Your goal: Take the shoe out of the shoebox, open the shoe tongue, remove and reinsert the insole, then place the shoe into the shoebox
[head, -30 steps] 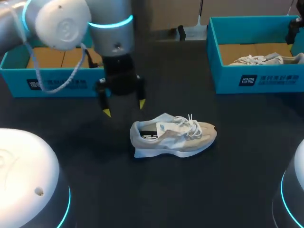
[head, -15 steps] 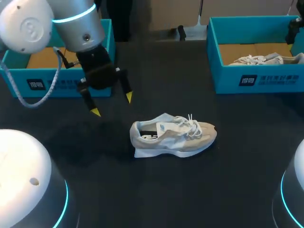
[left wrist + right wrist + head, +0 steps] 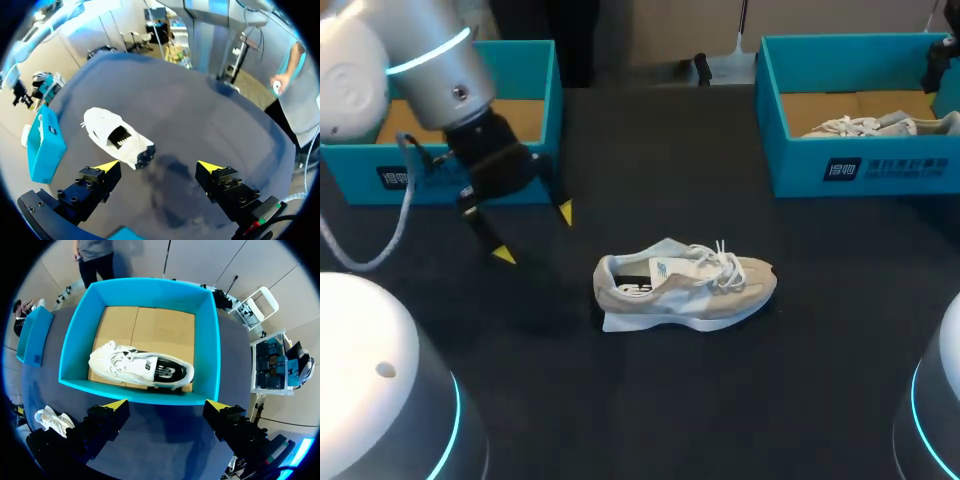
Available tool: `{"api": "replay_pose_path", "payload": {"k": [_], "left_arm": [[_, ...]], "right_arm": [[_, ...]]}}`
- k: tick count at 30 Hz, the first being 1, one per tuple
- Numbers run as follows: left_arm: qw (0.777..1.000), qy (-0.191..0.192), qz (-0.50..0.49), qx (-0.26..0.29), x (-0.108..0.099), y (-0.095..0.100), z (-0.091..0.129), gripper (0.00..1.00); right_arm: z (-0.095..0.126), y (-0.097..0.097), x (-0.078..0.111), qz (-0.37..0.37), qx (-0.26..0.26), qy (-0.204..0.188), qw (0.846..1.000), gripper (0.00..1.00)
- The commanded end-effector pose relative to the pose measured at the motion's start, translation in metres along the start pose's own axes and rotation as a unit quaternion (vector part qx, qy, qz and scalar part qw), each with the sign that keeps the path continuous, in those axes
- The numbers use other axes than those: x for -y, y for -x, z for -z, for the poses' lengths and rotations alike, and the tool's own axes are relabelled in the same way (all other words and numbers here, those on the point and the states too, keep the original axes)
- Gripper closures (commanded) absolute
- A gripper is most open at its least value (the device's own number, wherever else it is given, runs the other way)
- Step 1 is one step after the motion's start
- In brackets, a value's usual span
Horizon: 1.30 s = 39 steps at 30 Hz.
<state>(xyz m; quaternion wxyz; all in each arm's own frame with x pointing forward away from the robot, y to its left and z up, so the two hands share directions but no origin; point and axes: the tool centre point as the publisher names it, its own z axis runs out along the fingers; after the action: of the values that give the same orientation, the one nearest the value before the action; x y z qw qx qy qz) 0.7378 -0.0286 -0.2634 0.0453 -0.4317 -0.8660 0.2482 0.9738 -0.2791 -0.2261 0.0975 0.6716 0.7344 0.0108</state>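
- Since a second earlier, the left gripper had drawn back from just beside the heel of the shoe, across the table toward the left shoebox. The shoe had not shifted.
- The shoe sat on its sole near the middle of the table, outside both boxes. Its long axis ran across the table, with the heel toward the left arm and the toe toward the right shoebox.
- The left gripper's two yellow-tipped fingers were spread wide with nothing between them. It hung above the table between the left shoebox and the shoe, near the heel but not touching it.
- In the left wrist view, the shoe lay ahead of the fingers and off toward one of them, heel end nearest, with its dark opening facing up.
- The right gripper was also spread and empty. It hovered above the near wall of the right shoebox, where a second shoe lay on its sole on the cardboard floor.
- The left gripper was the nearer of the two to the table shoe, and the right was well apart from it.
- As a judgement, any next grasp by the left arm would meet the heel and collar first. The tongue and laces sat farther along, toward the right arm's side.
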Motion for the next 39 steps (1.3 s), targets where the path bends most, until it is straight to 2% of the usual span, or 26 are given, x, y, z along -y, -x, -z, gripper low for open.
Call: {"api": "replay_pose_path", "payload": {"k": [1, 3, 16, 18, 21, 25, 34, 39], "left_arm": [[0.992, -0.051, 0.027, 0.115, -0.009, -0.021, -0.010, 0.00], [0.984, -0.092, 0.051, 0.142, -0.015, -0.029, -0.014, 0.00], [0.984, -0.092, 0.051, 0.142, -0.015, -0.029, -0.014, 0.00], [0.978, -0.111, 0.096, 0.146, -0.022, -0.031, -0.025, 0.00], [0.961, -0.143, 0.158, 0.177, -0.026, -0.039, -0.035, 0.00], [0.937, -0.167, 0.216, 0.216, -0.034, -0.050, -0.047, 0.00], [0.876, -0.206, 0.314, 0.303, -0.045, -0.061, -0.063, 0.00], [0.864, -0.222, 0.322, 0.318, -0.045, -0.059, -0.063, 0.00]], "right_arm": [[0.000, 0.000, 0.000, 0.000, 0.000, 0.000, 1.000, 0.00], [0.000, 0.000, 0.000, 0.000, 0.000, 0.000, 1.000, 0.00], [0.000, 0.000, 0.000, 0.000, 0.000, 0.000, 1.000, 0.00], [0.000, 0.000, 0.000, 0.000, 0.000, 0.000, 1.000, 0.00], [0.000, 0.000, 0.000, 0.000, 0.000, 0.000, 1.000, 0.00], [0.000, 0.000, 0.000, 0.000, 0.000, 0.000, 1.000, 0.00], [0.000, 0.000, 0.000, 0.000, 0.000, 0.000, 1.000, 0.00], [0.000, 0.000, 0.000, 0.000, 0.000, 0.000, 1.000, 0.00]]}}
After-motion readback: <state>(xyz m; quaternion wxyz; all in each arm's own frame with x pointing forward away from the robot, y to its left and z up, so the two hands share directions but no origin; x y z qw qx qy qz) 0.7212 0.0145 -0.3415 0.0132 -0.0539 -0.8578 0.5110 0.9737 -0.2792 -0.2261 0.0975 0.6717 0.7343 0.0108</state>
